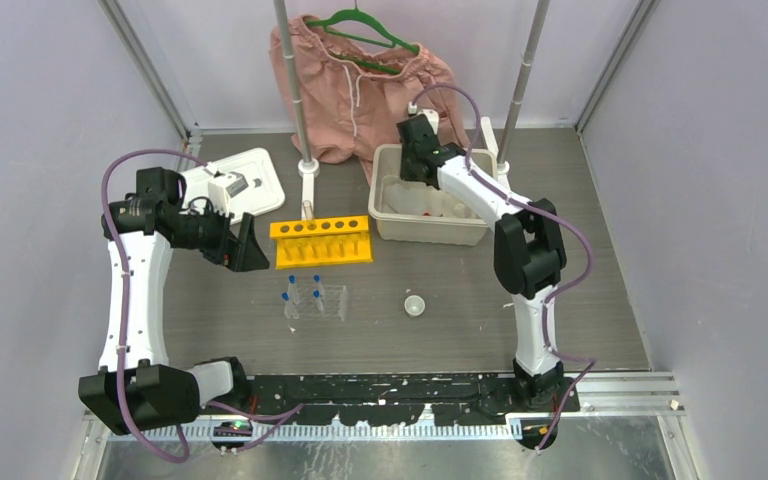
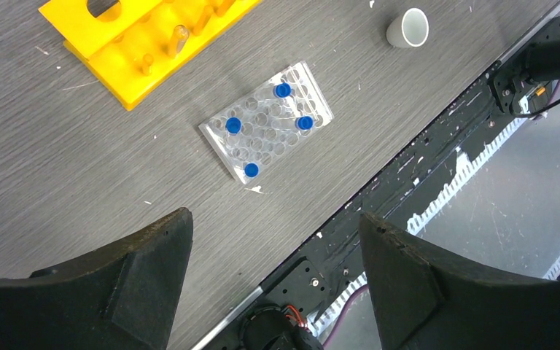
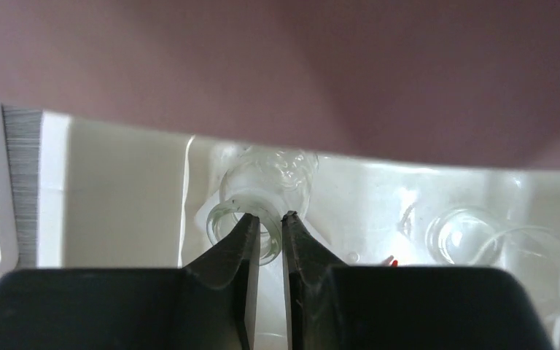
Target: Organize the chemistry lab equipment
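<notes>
My right gripper (image 3: 268,216) reaches into the beige bin (image 1: 430,232) and is shut on the rim of a tiny clear beaker (image 3: 266,175), one finger inside its mouth. Another clear beaker (image 3: 467,237) lies to its right, with a red tip (image 3: 391,260) between them. My left gripper (image 2: 273,219) is open and empty, above the table left of the yellow tube rack (image 1: 322,240). The clear grid rack (image 2: 266,124) holds several blue-capped tubes (image 2: 233,125). A small white dish (image 1: 415,304) stands to the right of it.
A white tray (image 1: 240,180) sits at the back left. Pink shorts on a green hanger (image 1: 360,90) hang behind the bin. Two metal poles (image 1: 295,100) stand at the back. The black base rail (image 1: 410,388) runs along the near edge.
</notes>
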